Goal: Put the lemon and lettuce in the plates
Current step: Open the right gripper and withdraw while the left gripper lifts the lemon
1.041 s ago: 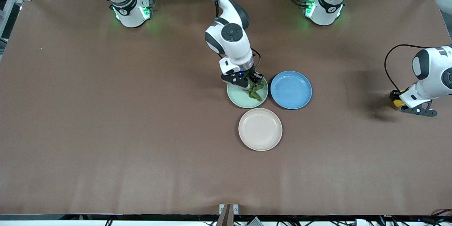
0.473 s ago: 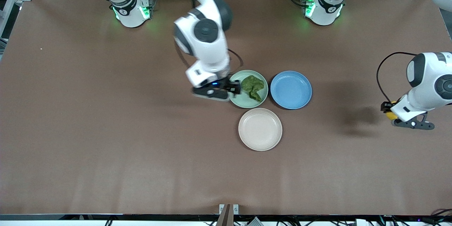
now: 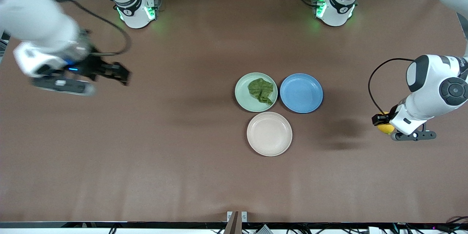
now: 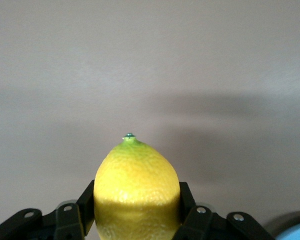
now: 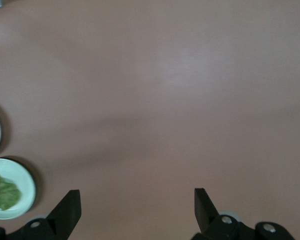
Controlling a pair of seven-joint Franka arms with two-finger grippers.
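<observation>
Between the fingers of the left gripper, clamped shut for carrying, sits the lemon. Lettuce lies in the green plate; the right gripper hangs wide open, empty, well clear. Beige plate awaits.

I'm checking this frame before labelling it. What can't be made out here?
- Right gripper: smeared by motion in the front view; its finger bases are cut off by the right wrist view's edge.
- Lemon: its lower part is cut off by the left wrist view's edge; in the front view the left gripper covers most of it.
- Blue plate: only a corner shows in the left wrist view.
</observation>
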